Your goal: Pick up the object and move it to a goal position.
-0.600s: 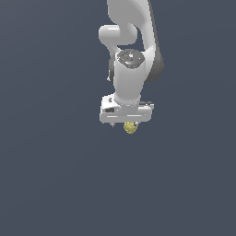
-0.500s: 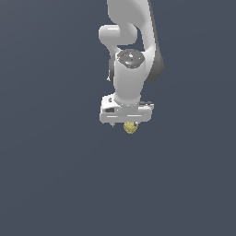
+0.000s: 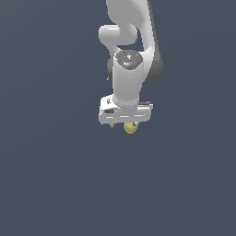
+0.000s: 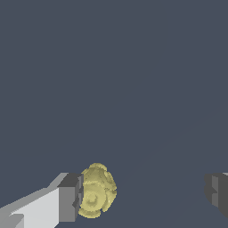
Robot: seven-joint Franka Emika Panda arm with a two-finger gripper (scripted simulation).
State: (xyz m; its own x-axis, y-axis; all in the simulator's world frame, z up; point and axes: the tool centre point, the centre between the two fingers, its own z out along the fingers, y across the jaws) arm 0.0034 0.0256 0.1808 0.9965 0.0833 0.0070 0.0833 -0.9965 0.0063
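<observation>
The object [image 3: 130, 128] is a small yellow-tan bumpy lump showing just under the white gripper [image 3: 126, 122] in the exterior view. The wrist view shows the object [image 4: 97, 190] resting against the pad of one finger [image 4: 69, 197], while the other finger [image 4: 217, 190] stands far off with a wide gap between it and the lump. The gripper [image 4: 143, 193] is open, with the object inside its span at one side. I cannot tell from these views whether the lump lies on the surface.
A uniform dark grey-blue surface [image 3: 55, 175] fills both views. The white arm [image 3: 131, 55] rises above the gripper toward the exterior view's top edge. Nothing else is in sight.
</observation>
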